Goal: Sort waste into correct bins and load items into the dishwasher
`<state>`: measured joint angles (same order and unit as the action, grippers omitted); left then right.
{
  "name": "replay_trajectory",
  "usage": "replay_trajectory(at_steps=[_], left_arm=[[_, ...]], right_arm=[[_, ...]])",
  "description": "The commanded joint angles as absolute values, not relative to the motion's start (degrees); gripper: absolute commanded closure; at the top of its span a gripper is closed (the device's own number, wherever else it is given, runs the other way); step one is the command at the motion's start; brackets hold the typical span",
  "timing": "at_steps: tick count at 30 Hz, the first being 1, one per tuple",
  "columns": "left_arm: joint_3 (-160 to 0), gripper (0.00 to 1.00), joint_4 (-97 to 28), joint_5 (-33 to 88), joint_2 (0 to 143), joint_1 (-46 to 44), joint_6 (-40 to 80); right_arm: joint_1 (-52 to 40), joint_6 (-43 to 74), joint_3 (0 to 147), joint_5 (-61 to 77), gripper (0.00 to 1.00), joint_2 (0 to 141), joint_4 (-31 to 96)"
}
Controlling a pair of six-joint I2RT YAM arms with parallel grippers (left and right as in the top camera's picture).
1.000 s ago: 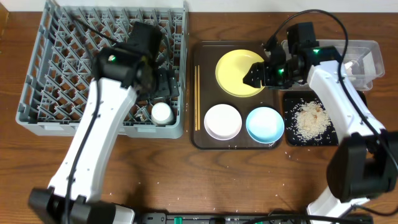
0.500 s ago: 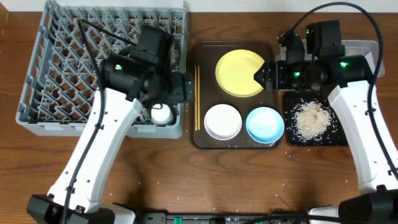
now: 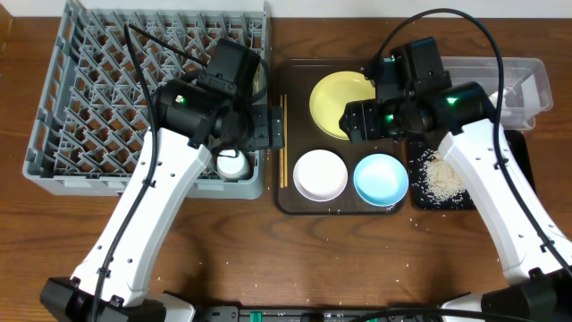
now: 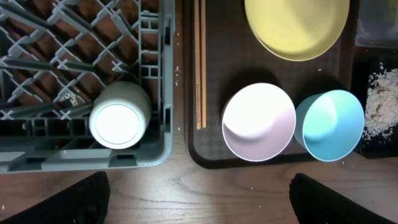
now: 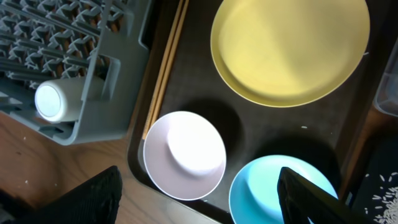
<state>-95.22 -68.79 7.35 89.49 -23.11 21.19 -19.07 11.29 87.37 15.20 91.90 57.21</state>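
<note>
Fingers of both the left gripper (image 4: 199,180) and the right gripper (image 5: 199,177) stand apart and empty; the cup (image 4: 118,121) lies in the rack (image 4: 166,74), while on the tray (image 4: 224,50) the plate (image 4: 297,25) sits at 1 o'clock, the white bowl (image 4: 258,121) at 7, the chopsticks (image 4: 199,62) at 9. Both arms crowd that tray, so they could collide; the flat plate may slip from a rim pinch.

Count, by kind:
- dish rack (image 3: 54,134): 1
- white cup (image 3: 233,163): 1, in the rack
- brown serving tray (image 4: 214,62): 1
- yellow plate (image 3: 335,98): 1
- bowls: 2, namely one white bowl (image 3: 320,174) and one light blue bowl (image 3: 381,179)
- chopsticks (image 3: 284,143): 2 sticks, one pair
- clear tub (image 3: 523,76): 1
- black tray (image 4: 367,143): 1
- rice heap (image 3: 442,177): 1
</note>
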Motion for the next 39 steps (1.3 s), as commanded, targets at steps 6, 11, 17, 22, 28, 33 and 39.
replay_trajectory(at_steps=[6, 11, 17, 22, 28, 33, 39], left_arm=[[-93.8, 0.06, -67.8, 6.2, 90.8, -23.2, 21.5], [-93.8, 0.06, -67.8, 5.3, 91.0, -23.2, 21.6], [-93.8, 0.06, -67.6, 5.3, 91.0, -23.2, 21.8], [-93.8, 0.06, -67.3, 5.3, 91.0, -23.2, 21.8], [-93.8, 0.06, -66.8, 5.3, 91.0, -23.2, 21.8], [-93.8, 0.06, -66.7, 5.3, 91.0, -23.2, 21.7], [-93.8, 0.06, -66.7, 5.3, 91.0, -23.2, 21.8]], right_arm=[[-20.8, 12.4, 87.2, 13.3, 0.22, 94.1, 57.6], [-22.1, 12.4, 87.2, 13.3, 0.21, 95.7, 57.3], [-22.6, 12.4, 87.2, 13.3, 0.21, 96.7, 56.9], [-22.6, 12.4, 87.2, 13.3, 0.21, 96.7, 56.6], [-22.6, 12.4, 87.2, 13.3, 0.20, 96.7, 56.6], [-22.6, 12.4, 87.2, 13.3, 0.20, 96.7, 56.8], [-22.7, 12.4, 87.2, 13.3, 0.19, 96.7, 57.3]])
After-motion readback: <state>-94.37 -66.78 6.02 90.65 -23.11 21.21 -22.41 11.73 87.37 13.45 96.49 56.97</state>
